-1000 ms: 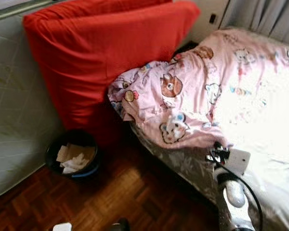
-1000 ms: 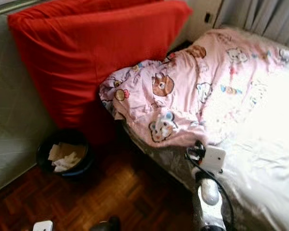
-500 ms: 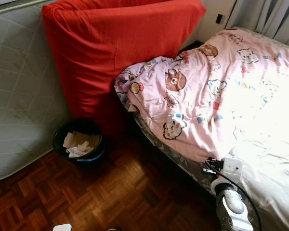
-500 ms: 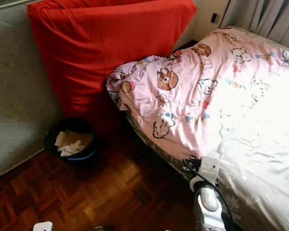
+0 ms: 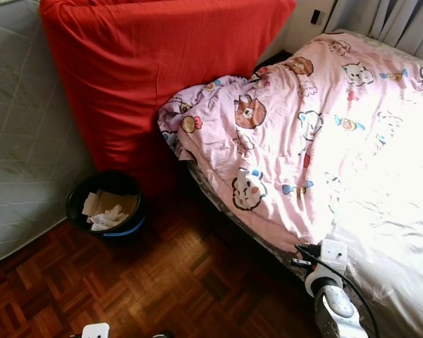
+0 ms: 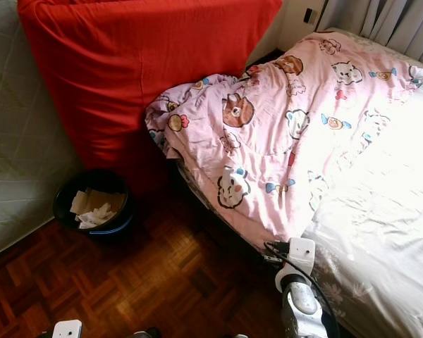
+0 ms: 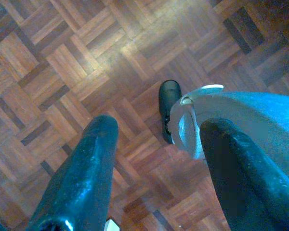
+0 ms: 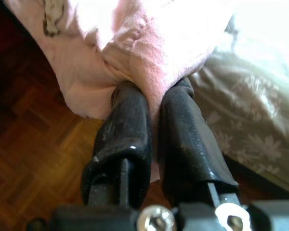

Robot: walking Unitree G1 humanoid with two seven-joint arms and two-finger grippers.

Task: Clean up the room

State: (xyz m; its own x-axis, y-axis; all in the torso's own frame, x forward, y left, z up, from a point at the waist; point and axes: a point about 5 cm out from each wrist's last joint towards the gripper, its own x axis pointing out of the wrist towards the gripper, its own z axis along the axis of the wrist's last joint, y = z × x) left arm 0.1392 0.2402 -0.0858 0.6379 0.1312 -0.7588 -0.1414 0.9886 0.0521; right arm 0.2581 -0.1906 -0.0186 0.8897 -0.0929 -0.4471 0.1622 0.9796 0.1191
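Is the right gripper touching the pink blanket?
Touching. In the right wrist view the right gripper has both black fingers pinched on a fold of the pink blanket, with the fabric squeezed between them at the bed's edge.

1. No writing, label, brand, number or sign can be read in any view.
2. The pink blanket (image 5: 296,134) carries printed cartoon animal faces and small wrapped candies — pictures only, no letters among them.
3. The crumpled papers in the black bin (image 5: 106,211) show no legible print — too small to tell.
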